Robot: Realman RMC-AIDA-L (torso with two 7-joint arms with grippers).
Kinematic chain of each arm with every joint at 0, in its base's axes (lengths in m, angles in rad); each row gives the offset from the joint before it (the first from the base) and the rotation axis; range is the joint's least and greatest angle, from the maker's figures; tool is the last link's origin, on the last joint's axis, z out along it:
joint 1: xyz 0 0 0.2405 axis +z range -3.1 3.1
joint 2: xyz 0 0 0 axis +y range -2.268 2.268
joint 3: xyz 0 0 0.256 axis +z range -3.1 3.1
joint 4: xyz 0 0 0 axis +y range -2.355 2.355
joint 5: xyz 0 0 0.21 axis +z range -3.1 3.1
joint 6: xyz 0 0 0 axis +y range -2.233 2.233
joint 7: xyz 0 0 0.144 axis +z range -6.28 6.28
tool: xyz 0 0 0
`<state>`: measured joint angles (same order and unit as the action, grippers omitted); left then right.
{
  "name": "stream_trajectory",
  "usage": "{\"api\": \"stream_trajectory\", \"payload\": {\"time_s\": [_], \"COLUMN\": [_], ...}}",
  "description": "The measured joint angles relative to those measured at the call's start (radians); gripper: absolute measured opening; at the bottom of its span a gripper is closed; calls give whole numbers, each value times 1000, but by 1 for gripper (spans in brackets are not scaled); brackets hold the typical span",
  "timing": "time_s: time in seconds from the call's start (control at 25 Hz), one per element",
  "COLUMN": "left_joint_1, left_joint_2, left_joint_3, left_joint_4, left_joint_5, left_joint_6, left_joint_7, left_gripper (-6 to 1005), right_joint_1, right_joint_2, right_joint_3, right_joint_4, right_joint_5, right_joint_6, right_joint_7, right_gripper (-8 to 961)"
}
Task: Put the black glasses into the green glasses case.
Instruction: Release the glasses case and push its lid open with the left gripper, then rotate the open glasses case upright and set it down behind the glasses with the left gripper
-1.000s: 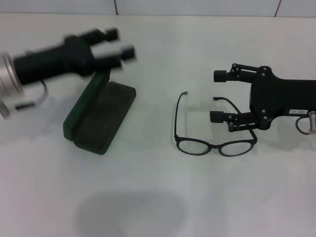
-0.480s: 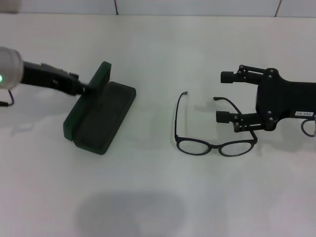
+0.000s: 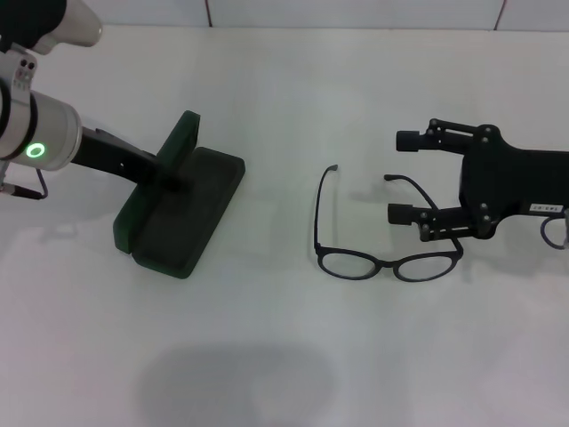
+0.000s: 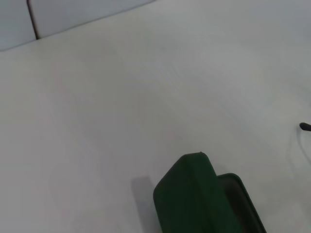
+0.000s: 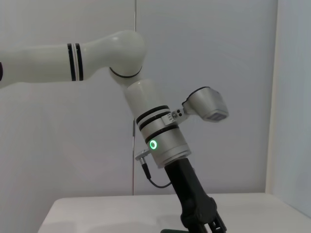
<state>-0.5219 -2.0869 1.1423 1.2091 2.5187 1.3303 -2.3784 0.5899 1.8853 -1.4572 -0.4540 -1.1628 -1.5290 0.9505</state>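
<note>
Black glasses (image 3: 384, 233) are laid on the white counter (image 3: 284, 356) toward its right side, lenses facing the near edge and both temple arms unfolded, pointing toward the far edge. The right gripper (image 3: 407, 176) is held high beside them, reaching in from the right edge. Its jaws are spread wide: the far finger is seen well clear of the frame, while the near finger (image 3: 404, 213) is seen over the right temple arm, not touching it. Nothing is pinched between them.

The green glasses case (image 3: 178, 209) is placed toward the left side of the counter, well apart from the glasses. It is open, with the dark lined tray flat on the surface and the lid (image 3: 173, 147) raised on the side nearer the left edge. The left gripper (image 3: 164, 172) is brought in from the left edge and meets the case at the raised lid; its jaws are spread wide, though whether they are starting to close cannot be told. In the left wrist view the rounded end of the case (image 4: 194, 194), bare counter, the wall at the top and the tip of a temple arm at the right edge are seen. In the right wrist view the left arm (image 5: 160, 141) is seen angled down toward the counter, a green ring lit on its wrist.
</note>
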Motion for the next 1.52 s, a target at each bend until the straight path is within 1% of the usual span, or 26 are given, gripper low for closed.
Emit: {"api": "stream_trajectory", "payload": {"time_s": [0.24,0.4,0.52,0.64,0.8,0.84,0.92,1.0,1.12,1.24,1.36,1.52], "left_joint_1": [-2,-3,-17,-56,-143,-175,-214,-248,-281,-292,-299,-332], "left_joint_2": [1,0,2,3,7,8,8,10,12,7,1,-2], "left_joint_3": [3,5,8,8,8,10,18,30,36,42,61,140], "left_joint_4": [1,7,11,-2,-45,-64,-94,-123,-148,-145,-146,-194], "left_joint_5": [-2,-4,-4,0,3,6,24,76,132,117,86,20], "left_joint_6": [-4,-11,-12,-14,-14,-14,-14,-8,22,73,77,30], "left_joint_7": [0,15,37,115,222,264,315,343,393,490,525,531], "left_gripper": [600,465,402,340,256,235,205,205,205,204,204,204], "right_joint_1": [-1,1,-1,-1,-1,-1,-1,-4,-35,-60,-66,-67], "right_joint_2": [2,8,16,28,42,45,53,58,63,62,63,64], "right_joint_3": [0,-1,-1,0,-2,-2,-1,0,7,42,53,53], "right_joint_4": [0,-17,-43,-51,-51,-51,-51,-51,-51,-54,-54,-55], "right_joint_5": [-20,-90,-143,-175,-199,-207,-224,-229,-226,-226,-228,-229], "right_joint_6": [-3,-29,-50,-61,-63,-63,-63,-63,-68,-78,-81,-82], "right_joint_7": [-5,-11,-12,-21,-35,-37,-43,-50,-76,-97,-104,-105], "right_gripper": [868,867,866,864,862,862,861,860,859,857,856,854]}}
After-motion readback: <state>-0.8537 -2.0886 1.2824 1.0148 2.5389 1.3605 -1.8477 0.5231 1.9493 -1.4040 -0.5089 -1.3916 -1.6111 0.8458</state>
